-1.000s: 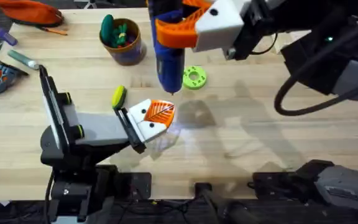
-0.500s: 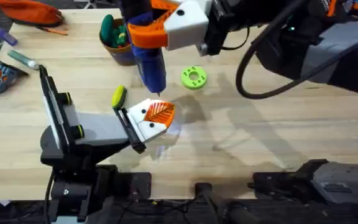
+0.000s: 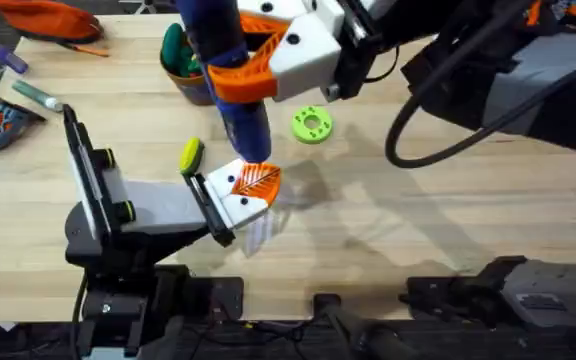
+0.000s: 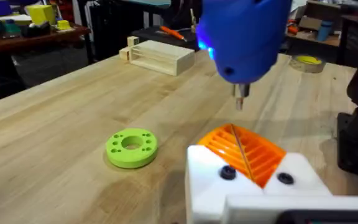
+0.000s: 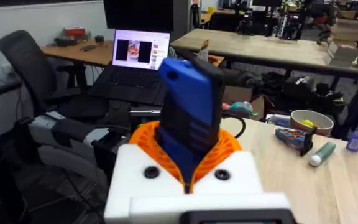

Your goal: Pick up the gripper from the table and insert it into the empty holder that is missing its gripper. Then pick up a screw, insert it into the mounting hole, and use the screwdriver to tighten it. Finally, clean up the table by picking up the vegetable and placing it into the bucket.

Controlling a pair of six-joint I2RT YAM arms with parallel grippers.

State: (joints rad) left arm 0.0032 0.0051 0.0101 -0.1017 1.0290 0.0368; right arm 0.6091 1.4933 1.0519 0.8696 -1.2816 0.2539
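Blue and upright, the screwdriver (image 3: 230,75) is clenched between the orange fingers of the right gripper (image 3: 243,60), its thin metal tip (image 4: 240,99) pointing down just above the left gripper (image 3: 250,190). That left gripper lies low over the wooden table (image 3: 418,220), and its orange ribbed finger (image 4: 244,149) sits on a white mount (image 4: 253,186) with two dark screw heads; whether its fingers are parted or closed cannot be told. Measured from the left gripper, the yellow-green vegetable (image 3: 190,155) lies just beside it on the far left side. The lime-green disc (image 3: 312,125) with holes lies near, on the far right side. The bucket (image 3: 190,75) stands farther back, partly hidden behind the screwdriver, with a dark green toy (image 3: 173,45) poking out of it.
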